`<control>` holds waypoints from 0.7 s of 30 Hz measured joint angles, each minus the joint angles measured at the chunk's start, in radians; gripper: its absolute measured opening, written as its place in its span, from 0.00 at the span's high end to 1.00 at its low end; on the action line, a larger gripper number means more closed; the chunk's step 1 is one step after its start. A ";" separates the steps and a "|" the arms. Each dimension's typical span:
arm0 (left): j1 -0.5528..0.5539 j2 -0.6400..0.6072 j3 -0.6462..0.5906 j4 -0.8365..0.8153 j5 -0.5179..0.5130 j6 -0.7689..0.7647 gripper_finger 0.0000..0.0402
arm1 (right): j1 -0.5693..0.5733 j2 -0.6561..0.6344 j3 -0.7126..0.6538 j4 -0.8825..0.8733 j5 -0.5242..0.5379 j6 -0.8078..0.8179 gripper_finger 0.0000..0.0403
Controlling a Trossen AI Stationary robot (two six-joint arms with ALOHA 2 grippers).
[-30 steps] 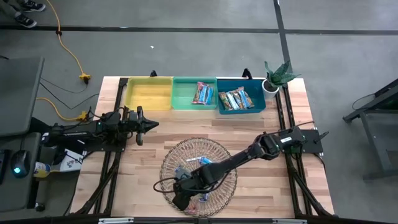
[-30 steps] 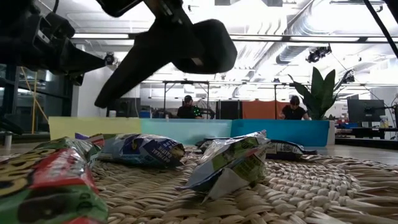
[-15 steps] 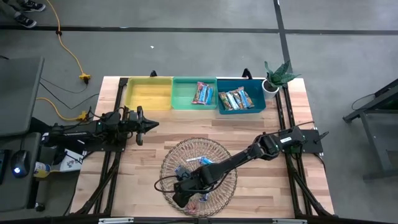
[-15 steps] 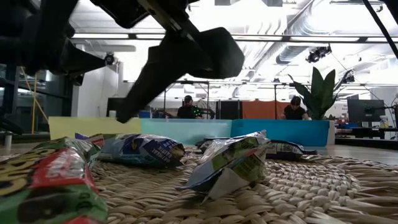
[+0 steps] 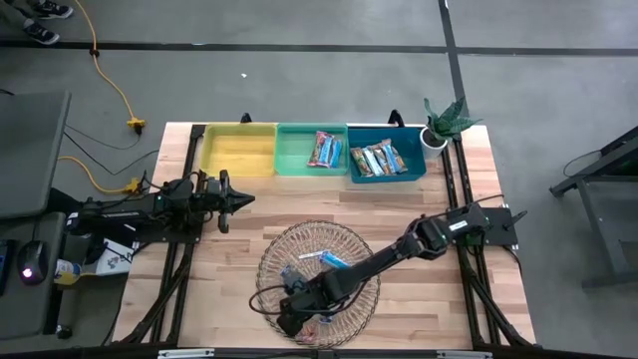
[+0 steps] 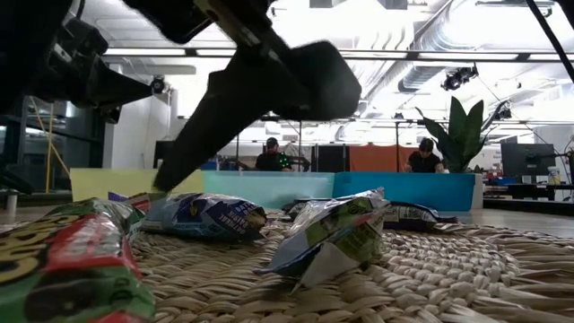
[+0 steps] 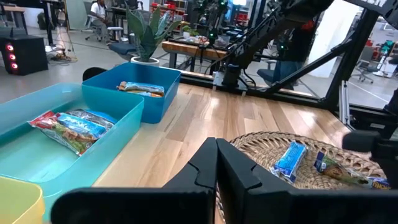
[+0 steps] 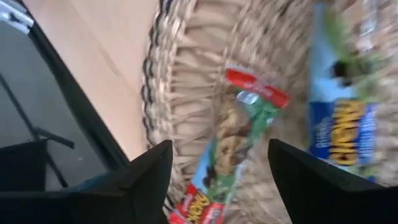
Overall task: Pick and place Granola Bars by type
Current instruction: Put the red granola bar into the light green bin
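A round woven basket [image 5: 267, 261] near the table's front holds several granola bars. A red-and-green bar [image 8: 231, 152] lies on the basket floor near its rim, with a blue bar [image 8: 346, 127] beside it. My right gripper [image 8: 221, 186] hangs open just above the red-and-green bar, one finger on each side, slanting down; in the high view it is over the basket's near left part [image 5: 289, 317]. The low view shows one of its fingers [image 6: 215, 117] above a dark blue bar [image 6: 204, 215]. My left gripper [image 5: 235, 199] waits shut at the table's left, holding nothing.
Three bins stand in a row at the far edge: a yellow bin [image 5: 239, 150], a green bin [image 5: 299, 160] holding bars, and a blue bin [image 5: 414, 165] holding bars. A small potted plant [image 5: 444, 125] stands at the far right corner. People sit in the room behind.
My right gripper has sunk a little toward the bars in the basket's near left part and rolled slightly, staying open. The bars have not moved.
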 joint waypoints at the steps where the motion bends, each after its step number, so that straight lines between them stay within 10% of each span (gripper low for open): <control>1: 0.000 0.000 0.000 0.000 0.000 0.000 1.00 | 0.002 0.004 0.000 0.008 -0.005 0.002 0.38; 21: 0.000 0.000 0.000 0.000 0.000 0.000 1.00 | 0.014 0.058 0.001 0.038 -0.040 0.046 0.39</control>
